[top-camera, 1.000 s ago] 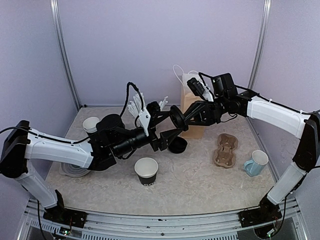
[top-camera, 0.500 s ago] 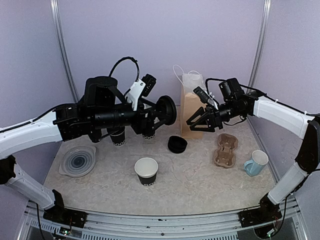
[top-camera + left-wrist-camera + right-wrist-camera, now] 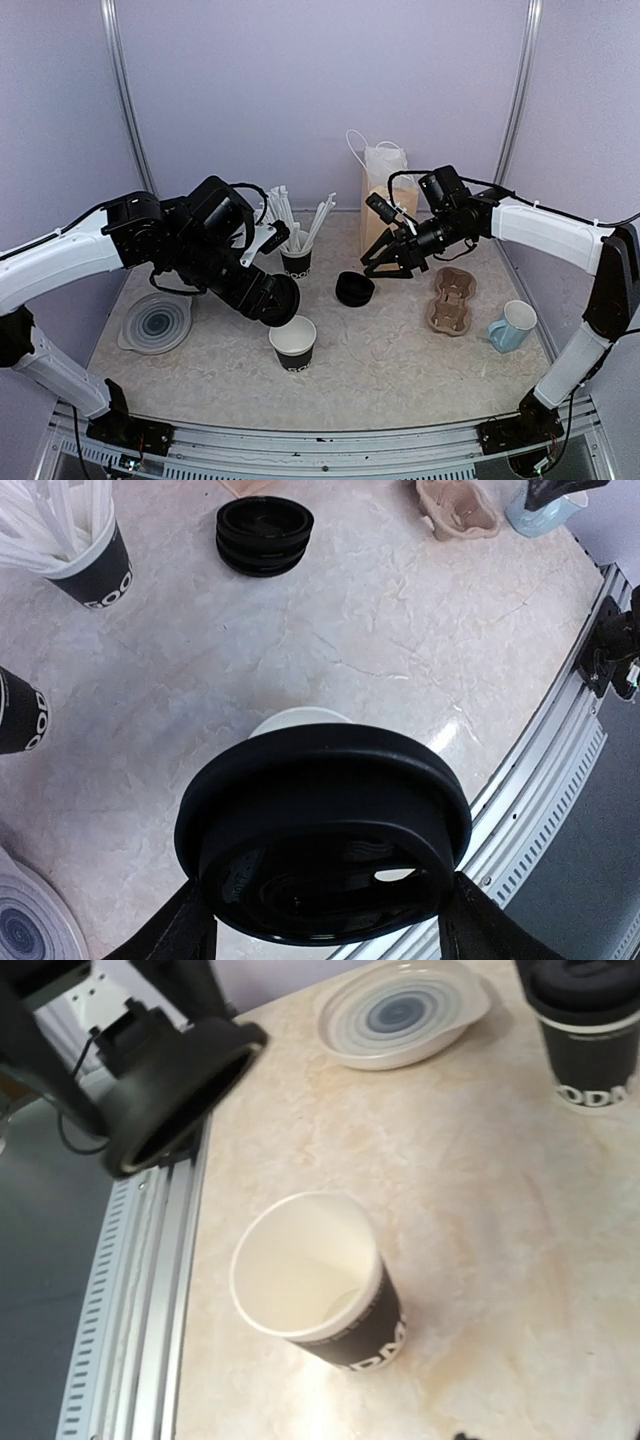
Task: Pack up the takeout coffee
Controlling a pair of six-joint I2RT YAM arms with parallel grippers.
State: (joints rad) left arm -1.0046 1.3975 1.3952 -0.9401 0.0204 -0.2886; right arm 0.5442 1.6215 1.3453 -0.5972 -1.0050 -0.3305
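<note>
Fingers (image 3: 183, 935) of the left gripper (image 3: 322, 910) are clamped on opposite edges of a black lid (image 3: 320, 820), held tilted in the air just above and beside the takeout coffee cup (image 3: 293, 343). The cup stands uncapped near the front middle of the table (image 3: 400, 350). From the left wrist only a sliver of its white rim shows past the lid's far edge, so the two look not yet centred. The right gripper (image 3: 378, 263) hangs with its fingers spread and nothing between them, near the stack of lids (image 3: 354, 289) and well apart from the cup. The cup looks empty and light, and nothing braces it. A lid pressed down off-centre or at this tilt could catch one side of the rim, then tip or skid the cup, or crumple its paper wall.
</note>
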